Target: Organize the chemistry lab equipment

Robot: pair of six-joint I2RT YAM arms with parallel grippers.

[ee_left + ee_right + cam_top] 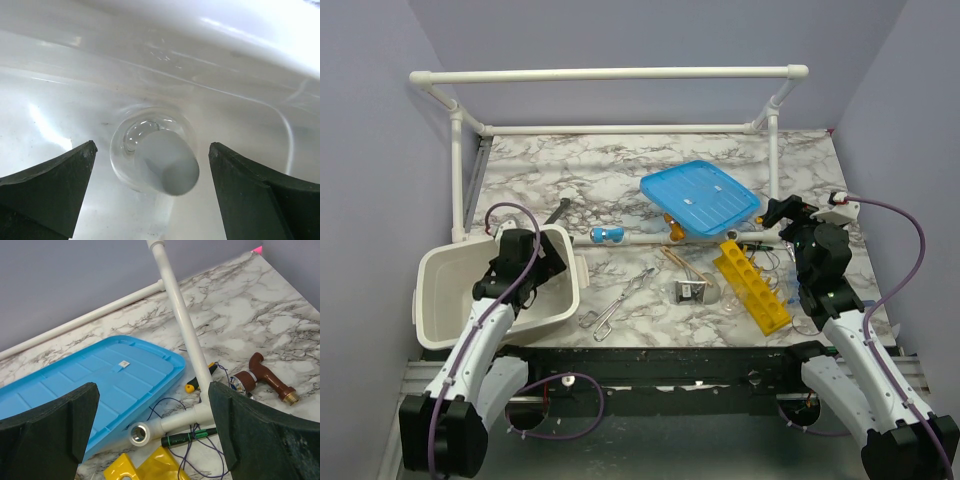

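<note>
Two spread tools: right tool (152, 387) empty; left tool (152, 146) straddles glass flask (156, 159) inside tub (423, 290); tongs (617, 303) lie just right of tub.

A robot test cell staged as a chemistry lab: marble-print counter (570, 170), plain lavender walls (380, 130), white PVC pipe frame (610, 74), yellow test-tube rack (752, 287), metal scissor tongs (620, 300).
</note>
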